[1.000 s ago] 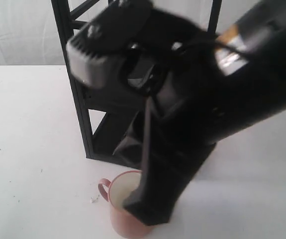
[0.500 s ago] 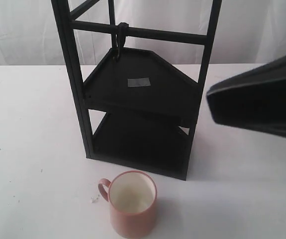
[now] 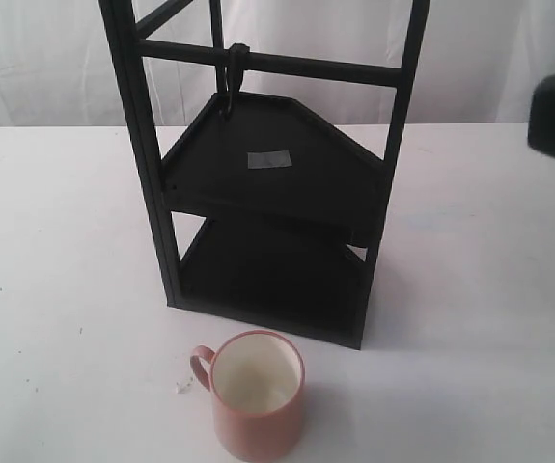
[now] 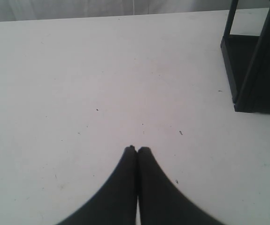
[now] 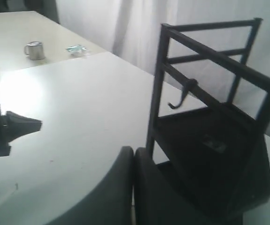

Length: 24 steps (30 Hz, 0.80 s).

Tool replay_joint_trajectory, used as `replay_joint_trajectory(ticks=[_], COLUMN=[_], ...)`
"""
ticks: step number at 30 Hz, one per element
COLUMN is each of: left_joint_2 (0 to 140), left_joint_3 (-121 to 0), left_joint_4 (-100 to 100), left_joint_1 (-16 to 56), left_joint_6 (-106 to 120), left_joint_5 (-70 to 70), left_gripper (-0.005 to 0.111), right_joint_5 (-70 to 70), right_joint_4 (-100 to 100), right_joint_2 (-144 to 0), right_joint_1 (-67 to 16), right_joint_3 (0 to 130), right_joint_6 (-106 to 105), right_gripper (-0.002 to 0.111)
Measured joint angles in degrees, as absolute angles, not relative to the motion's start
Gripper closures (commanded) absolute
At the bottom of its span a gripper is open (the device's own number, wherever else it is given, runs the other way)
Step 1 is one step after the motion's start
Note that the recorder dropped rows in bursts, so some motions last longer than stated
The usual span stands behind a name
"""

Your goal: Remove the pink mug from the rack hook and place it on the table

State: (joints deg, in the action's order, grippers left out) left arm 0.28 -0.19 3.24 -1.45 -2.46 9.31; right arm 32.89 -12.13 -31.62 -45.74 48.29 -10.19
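Pink mug (image 3: 257, 395): one, upright on table (image 3: 55, 241), just before rack (image 3: 150, 193). One rack hook (image 3: 233, 82), two shelves (image 3: 316, 188).
Left wrist: my left gripper (image 4: 137, 150) clenched on nothing, above table.
Right wrist: my right gripper (image 5: 134, 151) clenched on nothing, near rack.

The mug (image 3: 256, 397) stands upright on the table (image 3: 55, 241) just before the rack (image 3: 277, 183), with the hook (image 3: 231, 82) on its crossbar (image 3: 306, 66) above.
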Motion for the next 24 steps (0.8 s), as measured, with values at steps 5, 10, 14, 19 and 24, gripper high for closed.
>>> replay_joint_trajectory(ticks=[5, 10, 14, 19, 24], left_joint_2=[0.3, 0.3, 0.3, 0.3, 0.3], left_joint_3=[-0.2, -0.2, -0.2, -0.2, -0.2], left_joint_4=[3.2, 3.2, 3.2, 3.2, 3.2], left_joint_1=[-1.5, -1.5, -1.5, -1.5, -1.5], left_joint_6=[-2.5, -2.5, -2.5, -2.5, -2.5], left_joint_5=[9.3, 9.3, 9.3, 9.3, 9.3], left_gripper=[0.107, 0.107, 0.107, 0.107, 0.107], right_joint_5=[29.8, 29.0, 28.6, 27.6, 22.9], right_joint_4=[-17.8, -20.1, -20.6, -20.7, -20.8], right_joint_2=[-26.0, -18.5, -11.7, -3.7, -0.4], right_joint_1=[-33.6, -24.0, -17.5, -9.7, -5.0], right_joint_3=[36.4, 26.1, 19.1, 12.1, 7.3], right_joint_6=[-10.3, -10.3, -12.4, -14.5, -14.6], right_gripper=[0.108, 0.108, 0.108, 0.108, 0.108])
